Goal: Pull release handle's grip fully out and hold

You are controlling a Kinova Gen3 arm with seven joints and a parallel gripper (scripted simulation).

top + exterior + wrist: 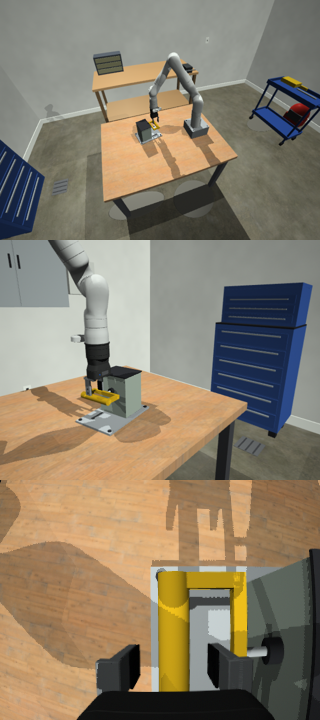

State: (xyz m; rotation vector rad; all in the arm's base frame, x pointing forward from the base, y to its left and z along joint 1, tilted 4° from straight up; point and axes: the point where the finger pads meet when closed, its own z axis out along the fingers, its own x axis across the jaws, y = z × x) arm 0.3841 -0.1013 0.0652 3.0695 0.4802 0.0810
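One robot arm reaches down over a wooden desk (180,405) in a grey-walled room. Going left to right in the exterior view: the desk's left part carries long shadows, then comes the white arm (96,304), pointing straight down and ending in a black wrist and gripper (93,389). Its fingers (88,387) stand wide apart with nothing clamped between them; they straddle the bar of the yellow release handle's grip (96,396), one on each side. In the wrist view the fingers flank the yellow bar (172,634) with a gap on either side, not touching it.

The grip is a yellow U-shaped loop, its bar level above a grey base plate (103,428) bolted to the desk. Its two side rails run right toward the grey housing (129,392), a box with a black top. A thin rod with a dark knob joins the grip to the housing's front face.

Far right, beyond the desk's edge, a tall blue tool chest (258,356) with silver drawer pulls stands on the floor against the wall.
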